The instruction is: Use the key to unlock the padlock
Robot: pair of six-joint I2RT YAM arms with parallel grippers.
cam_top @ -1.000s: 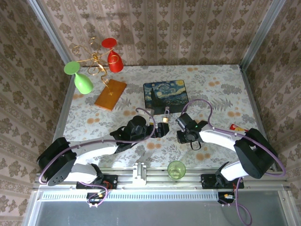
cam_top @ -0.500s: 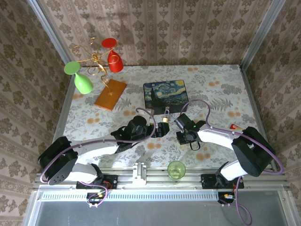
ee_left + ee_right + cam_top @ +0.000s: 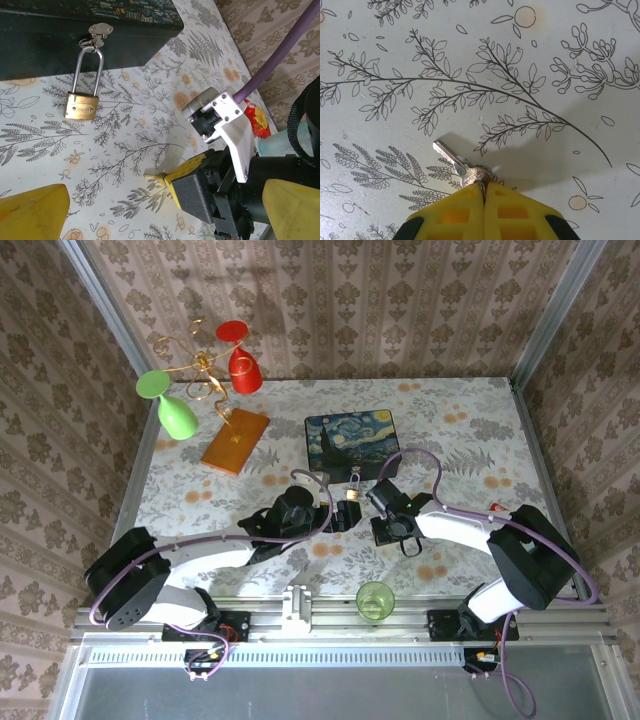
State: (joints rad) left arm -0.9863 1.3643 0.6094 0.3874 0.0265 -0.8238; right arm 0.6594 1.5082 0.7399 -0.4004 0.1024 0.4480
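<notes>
Right end effector (image 3: 384, 502) has drawn its yellow fingers (image 3: 520, 220) fully together over the last second, where a moment ago they stood apart, and its arm has crept a little toward the middle of the desk (image 3: 470, 440). Left end effector (image 3: 338, 516) hasn't stirred: it hangs wide, well above the floral cloth, with nothing between its fingers. Behind them sits the painted box (image 3: 350, 438), lid down. From its clasp (image 3: 100, 31) on the near wall hangs the padlock (image 3: 80, 106), its brass body lying flat on the cloth and its shackle closed through the clasp. It is just beside the left end effector and a little to the left of the right one. Smallest of all is the key (image 3: 454, 160). Its head is nipped between the right fingertips and its blade sticks out ahead and to the left, with its shadow close under it, so I can't tell whether it has left the cloth yet. To my eye that closing means the pick-up is done, or nearly. The lock is untouched, so most of the job remains: lift the key, turn the blade toward the keyhole, which I can't see from here, and seat it, likely with the left one steadying the lock. The grip is on very little metal, so a twist could let it slip
</notes>
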